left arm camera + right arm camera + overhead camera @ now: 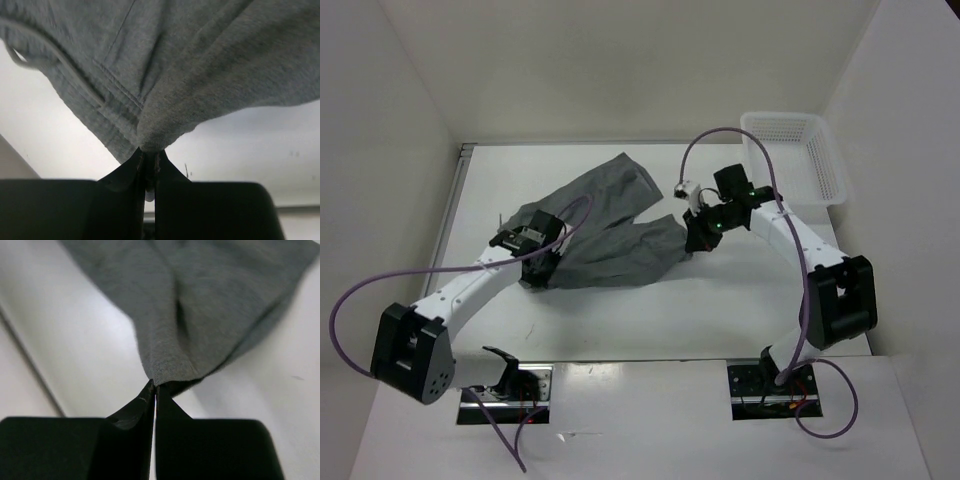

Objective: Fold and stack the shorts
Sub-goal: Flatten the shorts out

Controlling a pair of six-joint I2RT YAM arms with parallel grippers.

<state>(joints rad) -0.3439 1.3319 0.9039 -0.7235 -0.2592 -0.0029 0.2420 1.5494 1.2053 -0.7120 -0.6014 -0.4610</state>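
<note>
Two arms (470, 290) reach over a white surface (650, 320) boxed in by plain white walls (620, 70) in the top view. Grey shorts (605, 235) lie crumpled at centre, and a white basket (832, 165) sits at 2 o'clock. The left hand (538, 262) grips their 9 o'clock end, the right hand (696, 238) their 3 o'clock end.

Left wrist view: the left hand is pinched shut on a bunched fold, with white surface behind.

Right wrist view: the right hand clamps a thin edge of the shorts over the pale surface.
</note>
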